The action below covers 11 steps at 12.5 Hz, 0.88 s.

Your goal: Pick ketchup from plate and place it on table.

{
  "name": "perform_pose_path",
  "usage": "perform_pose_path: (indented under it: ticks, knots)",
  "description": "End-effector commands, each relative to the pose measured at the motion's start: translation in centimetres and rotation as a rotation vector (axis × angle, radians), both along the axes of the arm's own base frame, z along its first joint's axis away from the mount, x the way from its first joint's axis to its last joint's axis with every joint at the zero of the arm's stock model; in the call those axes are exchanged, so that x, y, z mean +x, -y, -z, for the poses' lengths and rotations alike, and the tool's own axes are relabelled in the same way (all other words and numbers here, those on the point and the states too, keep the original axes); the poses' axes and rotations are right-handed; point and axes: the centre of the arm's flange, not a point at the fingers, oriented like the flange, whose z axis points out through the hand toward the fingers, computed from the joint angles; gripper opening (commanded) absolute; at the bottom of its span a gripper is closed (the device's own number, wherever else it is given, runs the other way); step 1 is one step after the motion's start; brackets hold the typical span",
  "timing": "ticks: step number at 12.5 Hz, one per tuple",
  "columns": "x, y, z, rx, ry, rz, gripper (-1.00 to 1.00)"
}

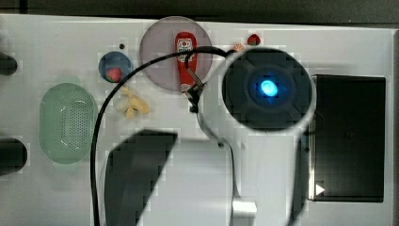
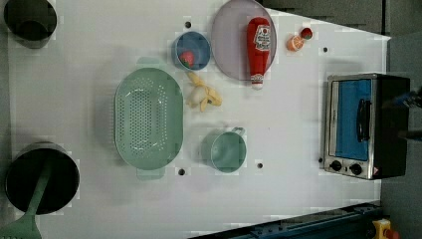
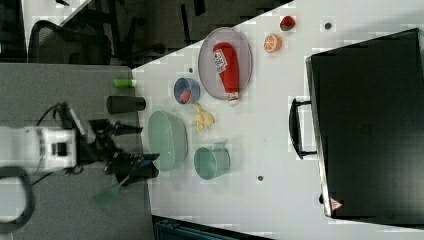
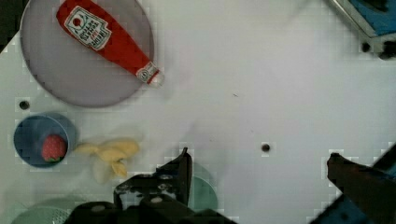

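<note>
Where the arm point(image 1: 263, 89) hides part of the plate point(image 1: 160, 52), the ketchup point(image 1: 186, 59) shows; jaws wide apart, empty

Bright, even light washes the white tabletop point(image 2: 298, 149) almost flat, only soft shadows pooling beside the green colander point(image 2: 148, 119), while blocky smearing blurs every edge and a blue lamp point(image 1: 268, 87) glows hard near the plate point(image 1: 157, 61) in the top view.

Glossy red plastic ketchup point(image 2: 260, 49) lies on a matt plate point(image 2: 230, 45); the table point(image 2: 278, 129) looks smooth.
</note>
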Motion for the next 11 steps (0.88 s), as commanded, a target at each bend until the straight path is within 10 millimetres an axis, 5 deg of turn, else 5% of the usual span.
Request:
perform_pose_path:
  ticks: [1, 11]
  knots:
    - [3.2, -2.8, 6.5, 0.011, -0.061, -0.049, 1.00]
    - [11.3, -4.9, 22.1, 0.088, 0.016, -0.590, 1.00]
